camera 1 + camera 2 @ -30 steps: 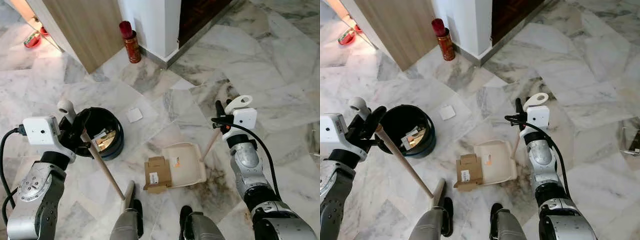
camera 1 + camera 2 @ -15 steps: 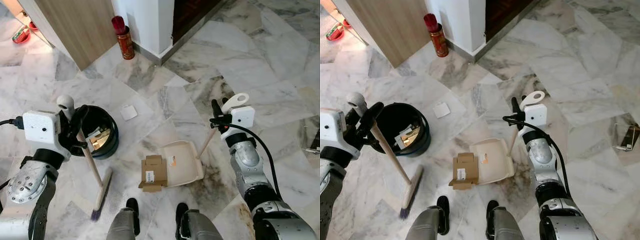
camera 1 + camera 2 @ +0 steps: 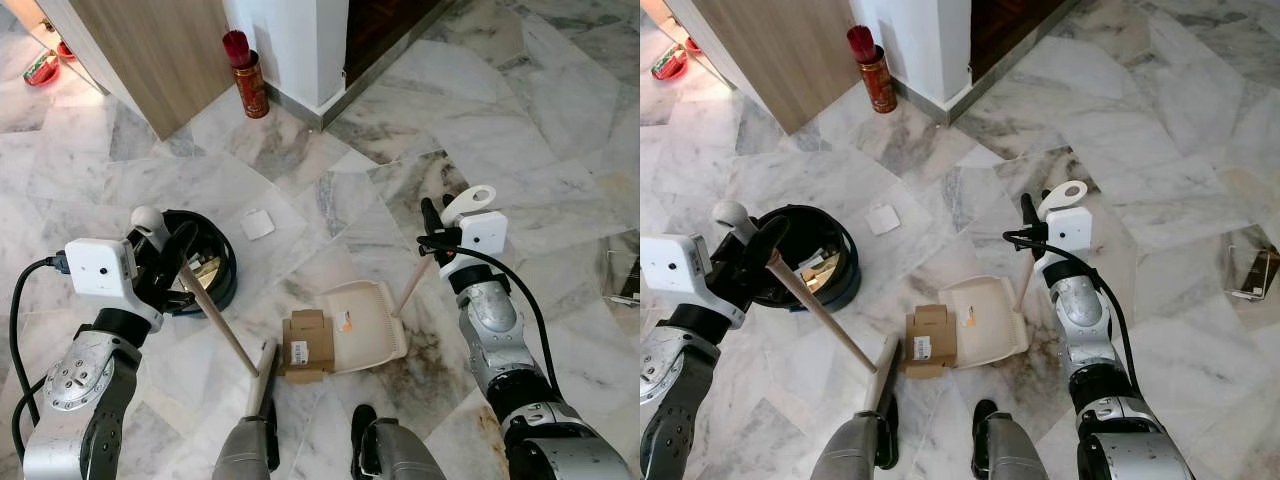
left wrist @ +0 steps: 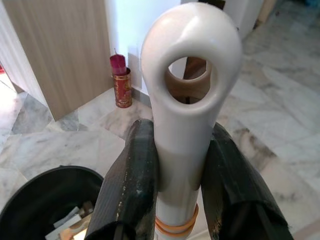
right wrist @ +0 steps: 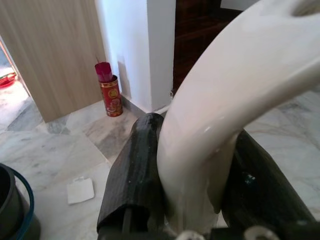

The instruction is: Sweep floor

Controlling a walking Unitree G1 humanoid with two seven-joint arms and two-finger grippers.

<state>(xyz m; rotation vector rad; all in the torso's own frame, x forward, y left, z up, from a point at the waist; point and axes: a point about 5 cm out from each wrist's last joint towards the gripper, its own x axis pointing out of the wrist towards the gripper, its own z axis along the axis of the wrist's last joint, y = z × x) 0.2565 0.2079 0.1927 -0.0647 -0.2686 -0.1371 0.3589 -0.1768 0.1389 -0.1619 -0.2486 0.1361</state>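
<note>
Broom [image 3: 215,322] leans on a slant over the marble floor [image 3: 560,150], its white top held tight between the two black fingers [image 4: 131,185] of the left gripper [image 4: 180,200]. Its wooden stick runs down from that gripper to the brush [image 3: 262,375], which sits on the floor just beside a brown box [image 3: 308,345], near the robot's feet. The box lies flat, touching the open mouth of the dustpan [image 3: 362,325]. The right gripper [image 5: 195,200] is closed on the white handle top of the dustpan, and the thin stick slants down from it to the pan's far side. A black bin [image 3: 825,265] with a blue hoop stands near the left gripper, with scraps of card inside. A small white square [image 3: 257,224] lies on the floor just past the bin. A red can [image 3: 247,80] stands farther off by the white wall corner, next to a wooden door [image 3: 150,50].
</note>
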